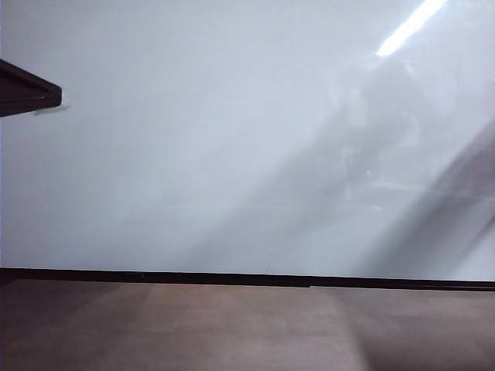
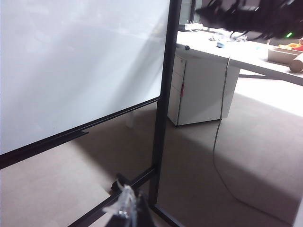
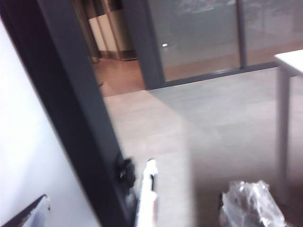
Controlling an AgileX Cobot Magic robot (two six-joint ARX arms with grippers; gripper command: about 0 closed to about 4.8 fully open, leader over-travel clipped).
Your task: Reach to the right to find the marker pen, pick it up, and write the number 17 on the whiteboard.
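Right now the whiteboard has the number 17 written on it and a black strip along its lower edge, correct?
No: the exterior view shows the whiteboard blank, only reflections; the black strip along its lower edge is there. The left gripper hangs by the board's stand, the right gripper, jaws apart, by its frame.

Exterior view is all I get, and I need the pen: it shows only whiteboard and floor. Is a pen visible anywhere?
Observer: The right wrist view shows a slim white stick, maybe the pen, beside the whiteboard's black frame.
Operator: And the arms?
Observer: The right gripper is near that stick. Both tips show, wide apart, so the jaws are open.
Operator: The other one?
Observer: The left gripper hangs by the foot of the board's stand, only its tip visible.
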